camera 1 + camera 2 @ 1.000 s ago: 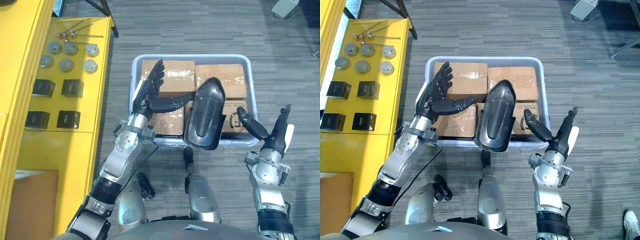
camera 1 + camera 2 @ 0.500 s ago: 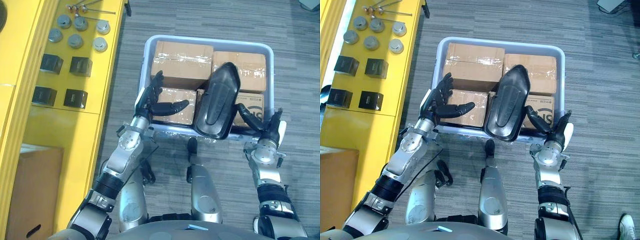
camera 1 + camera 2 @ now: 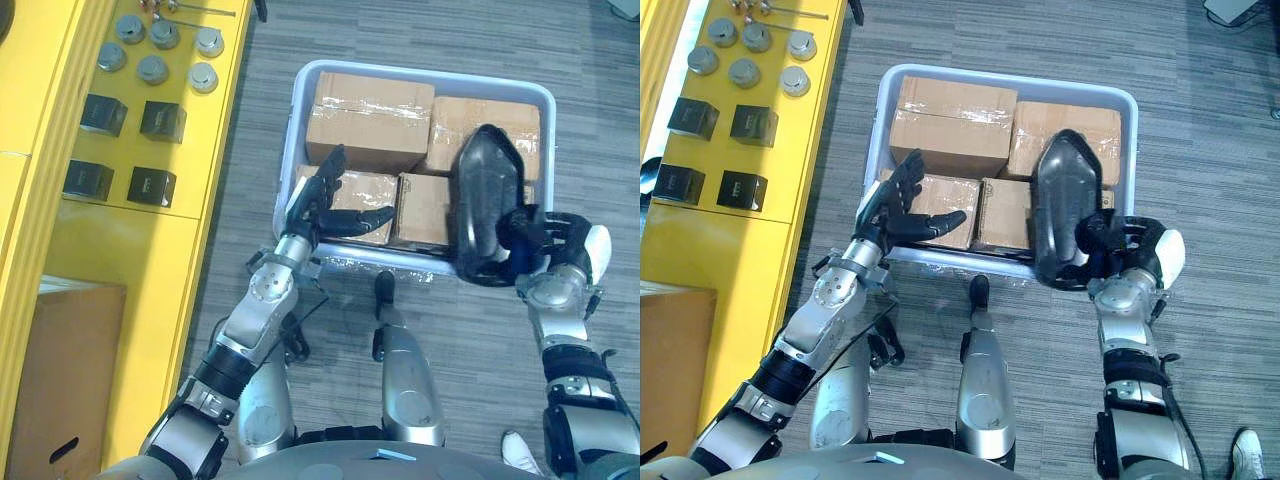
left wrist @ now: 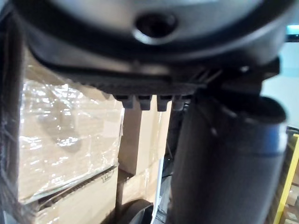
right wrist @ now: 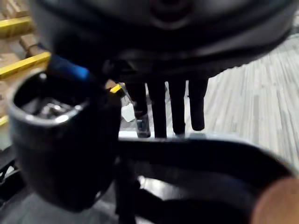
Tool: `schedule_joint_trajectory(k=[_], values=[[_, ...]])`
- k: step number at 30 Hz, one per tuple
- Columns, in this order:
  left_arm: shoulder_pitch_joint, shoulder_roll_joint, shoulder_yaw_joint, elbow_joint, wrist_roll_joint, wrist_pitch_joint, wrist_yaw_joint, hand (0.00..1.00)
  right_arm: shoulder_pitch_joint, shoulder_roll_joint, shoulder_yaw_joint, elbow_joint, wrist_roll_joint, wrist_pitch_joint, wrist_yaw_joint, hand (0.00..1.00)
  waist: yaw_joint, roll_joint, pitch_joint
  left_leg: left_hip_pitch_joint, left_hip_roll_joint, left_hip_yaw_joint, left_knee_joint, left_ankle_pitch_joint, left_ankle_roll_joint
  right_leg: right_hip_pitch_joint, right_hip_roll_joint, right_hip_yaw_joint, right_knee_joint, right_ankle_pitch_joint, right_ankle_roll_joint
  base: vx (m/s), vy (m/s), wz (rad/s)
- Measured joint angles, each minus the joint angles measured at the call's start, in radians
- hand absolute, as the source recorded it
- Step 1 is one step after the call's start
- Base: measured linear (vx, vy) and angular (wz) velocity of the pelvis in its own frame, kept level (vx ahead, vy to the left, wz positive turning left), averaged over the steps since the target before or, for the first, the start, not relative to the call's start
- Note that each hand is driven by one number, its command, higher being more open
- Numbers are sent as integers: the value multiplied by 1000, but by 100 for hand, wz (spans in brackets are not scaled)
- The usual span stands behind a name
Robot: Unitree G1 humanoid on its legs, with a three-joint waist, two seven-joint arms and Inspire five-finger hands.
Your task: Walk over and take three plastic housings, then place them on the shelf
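— Where was the housing [image 3: 483,200]?

— It was in the tub [image 3: 290,150], on the right side. It was black, long and shiny. It lay over the brown boxes [image 3: 370,110], and its near end stuck out past the tub's near rim.

— Was a hand on it?

— Yes, the right hand [image 3: 545,240]. Its dark fingers [image 3: 1110,232] were curled round the near end of the housing. I could not tell if the housing was resting on the boxes or held just above them.

— And the left hand [image 3: 325,200]?

— It was at the left side of the tub, over the small box nearest the robot. Its fingers were straight and close together, and they pointed away from the robot. Its thumb [image 3: 365,220] stuck out sideways toward the housing. It held nothing. I could not tell if it touched the box.

— Were the two hands close?

— No, they were well apart, with a box between them.

— What else was there?

— A yellow shelf [image 3: 120,240] stood to the left of the tub. It had black blocks [image 3: 160,120] in two rows, and grey round discs [image 3: 152,68] farther off. A big brown carton [image 3: 70,380] sat low down by the shelf. The tub stood on a grey floor [image 3: 400,30].
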Motion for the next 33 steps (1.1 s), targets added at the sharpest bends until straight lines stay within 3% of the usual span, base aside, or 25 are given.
schedule_joint_trajectory(k=[5, 7, 16, 22, 25, 30, 33], values=[[2, -12, -4, -1, -2, 1, 0, 100, 30, 0, 53, -84, -73, 37, 14, 0, -1, 4, 0, 0, 2, -6, -2, 5, 0, 3, 3, -2, 0, 0, -2, -31, -17, 2], [2, -16, -4, -1, -2, 1, 0, 100, 30, 2, 65, -130, -71, 35, 65, 0, -2, 6, 0, 2, 2, -6, -2, 7, -1, 5, 4, -2, 0, 1, -3, -58, -11, 0], [22, -22, -6, -4, -10, 3, 4, 100, 36, 16, 72, -159, -109, 40, 67, 0, 3, 17, 2, 19, 3, -6, -17, 17, -8, 19, 8, -2, -9, 4, -9, -51, -14, 0], [25, -23, -13, -9, -48, 3, 4, 100, 85, 25, 89, -212, -216, 32, 7, 0, 4, 20, 2, 41, 2, -8, -40, 26, -11, 49, 13, -6, -41, 16, -11, -5, -6, 1], [25, -22, -12, -15, -49, 6, 3, 100, 122, 39, 108, -305, -234, -13, 5, 0, 6, 21, 2, 63, 0, -7, -53, 27, -14, 68, 14, -7, -48, 16, -11, 0, 0, 0], [25, -24, -11, -66, -138, 101, -38, 100, 110, 50, 131, -443, -349, -123, 4, 0, 17, 21, 1, 98, 0, -3, -62, 27, -16, 107, 15, -10, -63, 16, -11, 0, 0, 0], [19, -8, -14, -64, -217, 209, -62, 100, 78, 46, 134, -472, -385, -163, 4, 0, 17, 19, 1, 120, -2, 1, -67, 23, -19, 130, 15, -9, -73, 17, -10, 0, 0, 0]])
